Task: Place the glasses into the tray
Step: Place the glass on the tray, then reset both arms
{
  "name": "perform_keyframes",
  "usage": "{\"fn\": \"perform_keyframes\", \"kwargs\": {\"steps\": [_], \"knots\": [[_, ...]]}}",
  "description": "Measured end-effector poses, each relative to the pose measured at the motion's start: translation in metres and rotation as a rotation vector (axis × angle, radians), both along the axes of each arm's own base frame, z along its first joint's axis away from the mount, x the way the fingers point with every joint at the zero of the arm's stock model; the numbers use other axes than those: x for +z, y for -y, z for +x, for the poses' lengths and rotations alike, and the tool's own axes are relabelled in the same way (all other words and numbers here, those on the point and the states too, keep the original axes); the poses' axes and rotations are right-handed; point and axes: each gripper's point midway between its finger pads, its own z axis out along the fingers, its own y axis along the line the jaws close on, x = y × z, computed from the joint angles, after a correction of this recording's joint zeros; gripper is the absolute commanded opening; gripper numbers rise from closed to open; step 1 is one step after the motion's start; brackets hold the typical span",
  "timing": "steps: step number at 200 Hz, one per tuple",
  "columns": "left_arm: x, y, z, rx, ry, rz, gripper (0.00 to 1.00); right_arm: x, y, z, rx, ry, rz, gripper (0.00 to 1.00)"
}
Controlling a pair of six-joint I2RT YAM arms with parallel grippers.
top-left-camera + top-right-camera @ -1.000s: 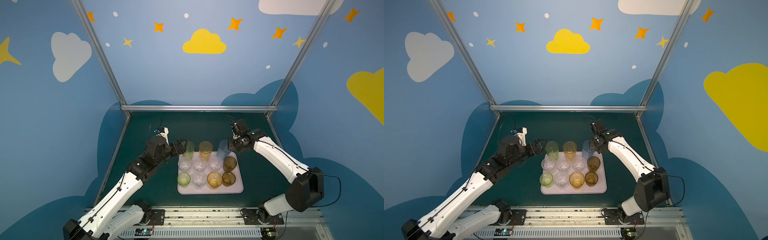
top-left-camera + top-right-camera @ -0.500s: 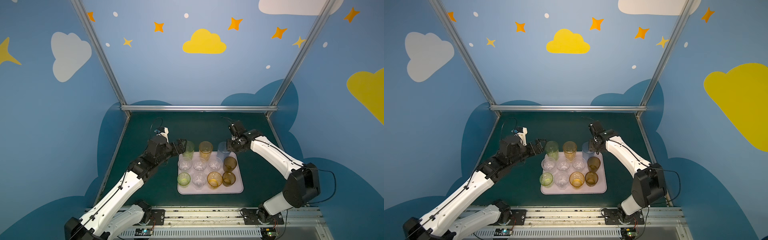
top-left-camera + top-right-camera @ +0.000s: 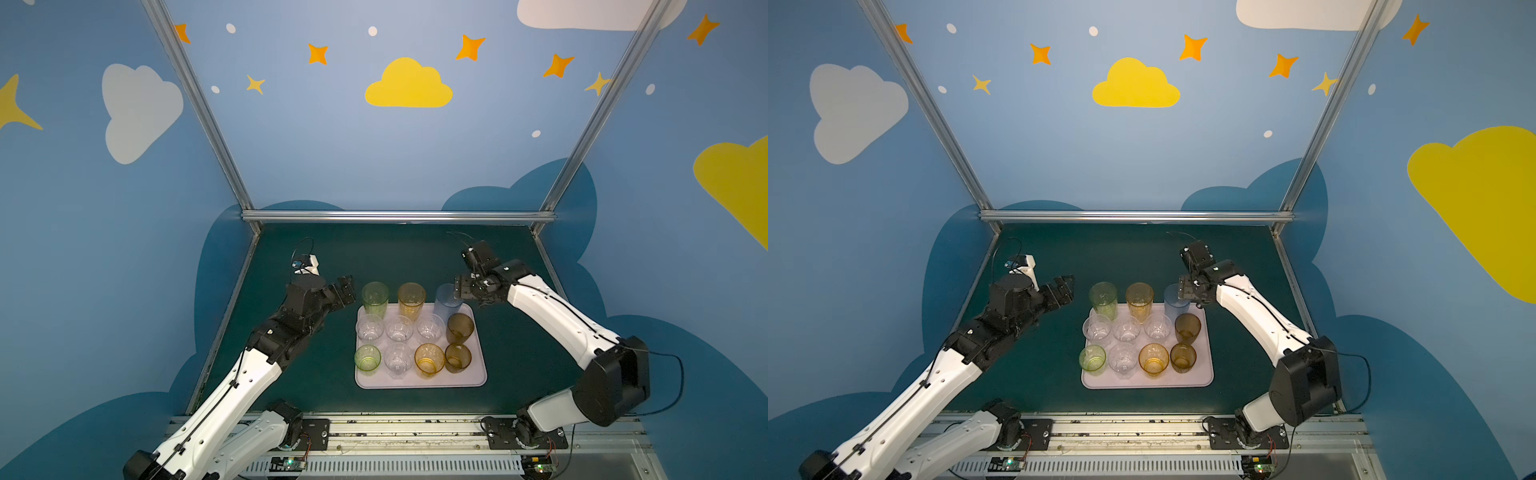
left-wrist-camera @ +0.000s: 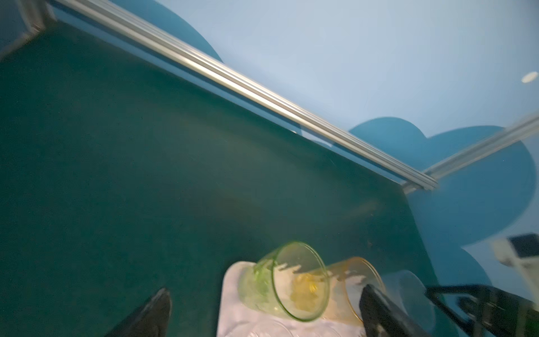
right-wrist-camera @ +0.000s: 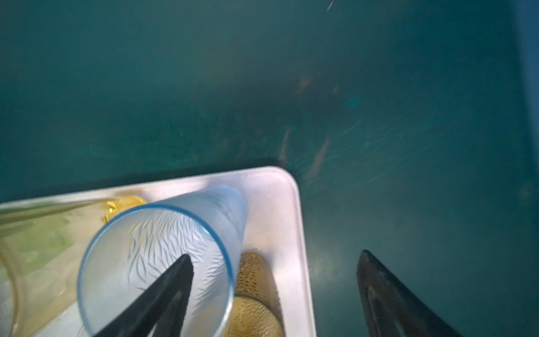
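Evidently the job is at its last step: all eleven glasses stand upright inside the tray, three tall ones along the far edge and eight short ones in two rows nearer the robot. None is left on the green table.

The right gripper sits at the pale blue glass in the tray's far right corner. Its jaws are spread wide and grip nothing. In the right wrist view one finger lies across the glass's mouth, though I cannot tell whether it dips inside or hangs above the rim. The other finger is outside, over the table beyond the tray's edge. The glass rests on the tray floor, just beside a brown glass.

The left gripper is also spread and empty, near the tall green glass but not touching it.

I judge that the next move is a clean retreat. The right arm should lift straight up until its fingers clear the blue rim, then pull back. Dragging sideways could tip this tall glass into the amber glass next to it.
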Motion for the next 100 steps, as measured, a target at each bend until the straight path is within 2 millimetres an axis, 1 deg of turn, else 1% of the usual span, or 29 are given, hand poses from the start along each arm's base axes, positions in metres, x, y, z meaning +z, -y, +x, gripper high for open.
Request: {"fn": "perform_keyframes", "kwargs": {"steps": [20, 29, 41, 54, 69, 83, 100], "knots": [[-0.007, -0.037, 0.003, 0.148, 0.018, 0.067, 1.00, 0.027, 0.018, 0.004, -0.045, 0.124, 0.000, 0.88], [-0.013, -0.055, 0.004, 0.218, 0.030, 0.079, 1.00, 0.035, 0.029, 0.005, -0.067, 0.176, 0.001, 0.88], [-0.027, -0.078, 0.004, 0.306, 0.036, 0.078, 1.00, 0.039, 0.045, 0.005, -0.099, 0.237, -0.005, 0.88], [-0.047, -0.101, 0.003, 0.392, 0.029, 0.087, 1.00, 0.036, 0.061, 0.005, -0.127, 0.294, -0.018, 0.88], [-0.071, -0.121, 0.000, 0.469, 0.004, 0.127, 1.00, 0.026, 0.080, 0.002, -0.149, 0.340, -0.050, 0.88], [-0.084, -0.131, -0.001, 0.496, -0.010, 0.182, 1.00, 0.018, 0.093, 0.001, -0.158, 0.382, -0.090, 0.88], [-0.091, -0.138, 0.002, 0.499, 0.003, 0.253, 1.00, 0.010, 0.109, -0.002, -0.182, 0.424, -0.152, 0.88]]}}
